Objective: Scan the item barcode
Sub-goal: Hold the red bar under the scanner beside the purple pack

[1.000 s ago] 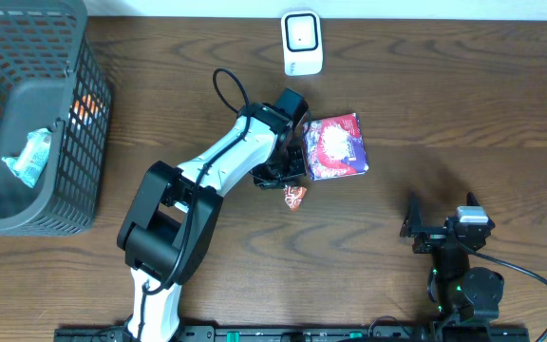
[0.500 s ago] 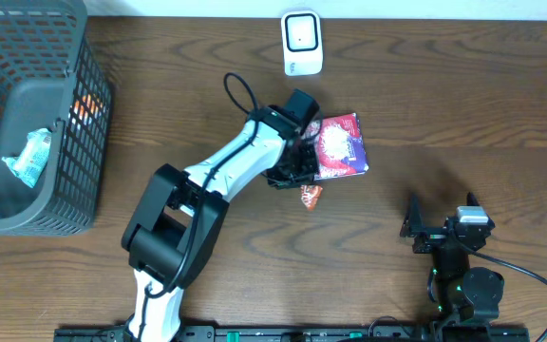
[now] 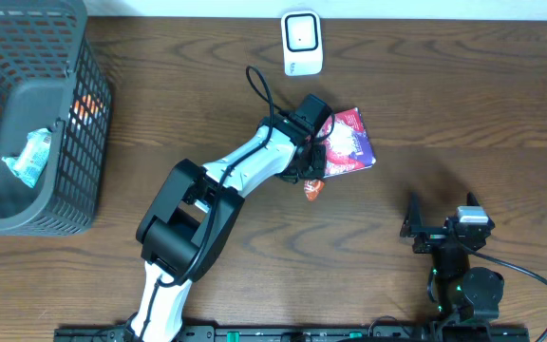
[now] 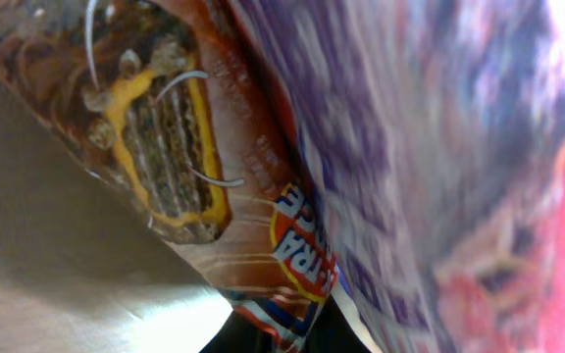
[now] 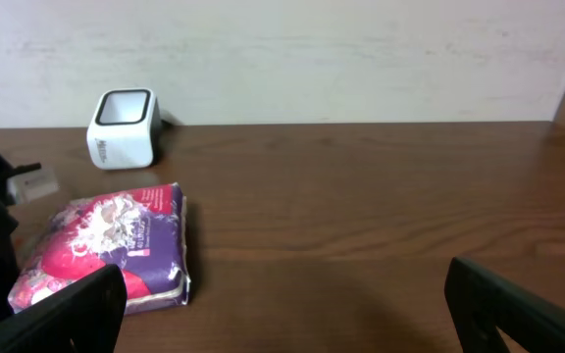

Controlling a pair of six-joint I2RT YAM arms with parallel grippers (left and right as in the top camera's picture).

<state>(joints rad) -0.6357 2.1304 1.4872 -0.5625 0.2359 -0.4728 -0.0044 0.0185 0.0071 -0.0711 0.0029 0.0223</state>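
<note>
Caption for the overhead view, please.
Left hand shut on a small snack packet beside the purple pouch, short of the white scanner.

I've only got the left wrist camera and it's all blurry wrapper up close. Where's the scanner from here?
Observer: The white scanner stands at the far edge of the table, beyond the left pincer.
Operator: Am I holding the purple thing?
Observer: No, that pincer is shut on a small snack packet; the purple and red packet lies flat beside it.
Operator: Is the right arm in the way?
Observer: No, the right pincer is open, parked at the near right side.
</note>
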